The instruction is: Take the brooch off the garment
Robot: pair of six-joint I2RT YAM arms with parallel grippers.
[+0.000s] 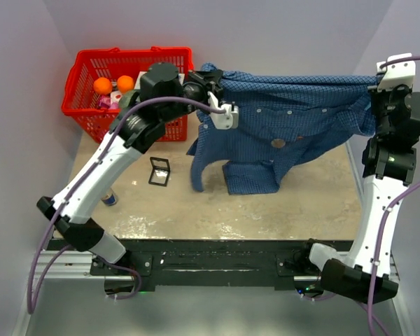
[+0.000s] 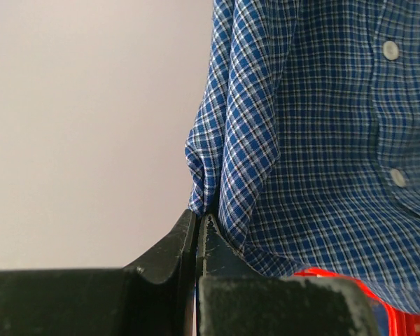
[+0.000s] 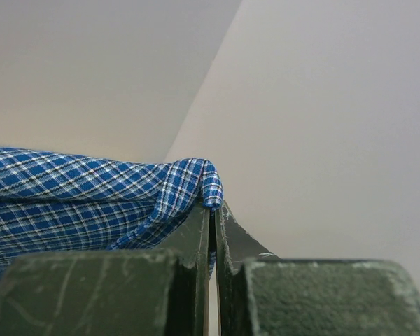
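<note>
The garment (image 1: 294,115), a blue checked shirt with white buttons, hangs stretched in the air between my two grippers, its lower part drooping to the table. The brooch (image 1: 278,143) is a tiny dark reddish-brown spot on the shirt front near the middle. My left gripper (image 1: 211,82) is shut on the shirt's left upper edge. In the left wrist view the gripper (image 2: 199,217) pinches a fold of the shirt (image 2: 315,140). My right gripper (image 1: 373,85) is shut on the right end. In the right wrist view the gripper (image 3: 213,208) pinches a rolled edge of the shirt (image 3: 70,196). The brooch shows in neither wrist view.
A red basket (image 1: 133,51) holding oranges and small items stands at the back left, behind my left arm; its red rim (image 2: 322,273) shows below the shirt. A small black-framed square (image 1: 159,171) and a blue can (image 1: 109,198) lie on the table at left. Walls close in on both sides.
</note>
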